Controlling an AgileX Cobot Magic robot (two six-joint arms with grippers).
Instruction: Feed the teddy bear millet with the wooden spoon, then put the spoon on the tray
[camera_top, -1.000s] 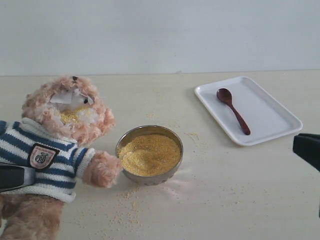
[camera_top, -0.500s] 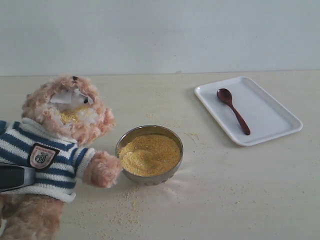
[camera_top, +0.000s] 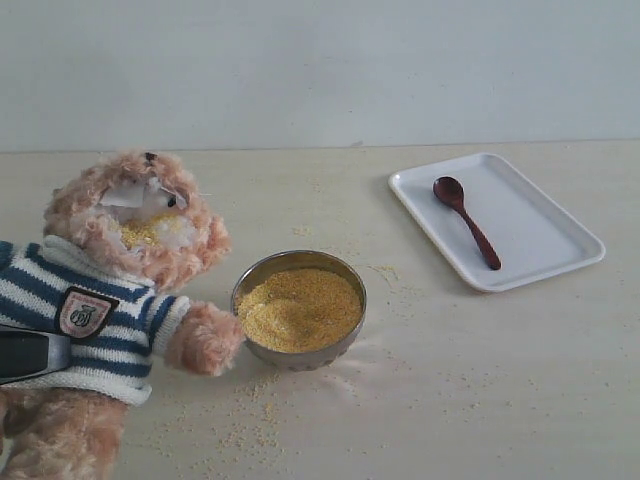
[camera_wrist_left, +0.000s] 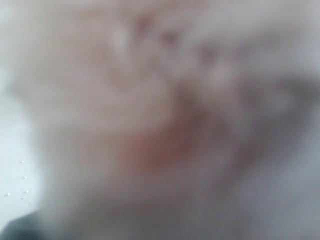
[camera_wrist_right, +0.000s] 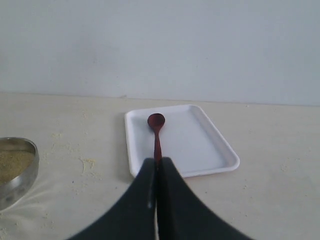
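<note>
Dark reddish-brown wooden spoon (camera_top: 466, 222) is lying inside the flat white rectangular tray (camera_top: 545, 245) on the pale counter (camera_top: 480, 380). Black right hand (camera_wrist_right: 157, 167) is hovering, fingers pressed together, empty. Left hand (camera_top: 30, 355), against the fluffy striped-sweatered teddy bear (camera_top: 130, 240): grip cannot be told.

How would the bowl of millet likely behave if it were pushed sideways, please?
The bowl looks low and wide, so it would probably slide rather than tip. The millet sits close to the rim, so a sharp push might spill some. Loose grains on the table may let it skid easily.
</note>
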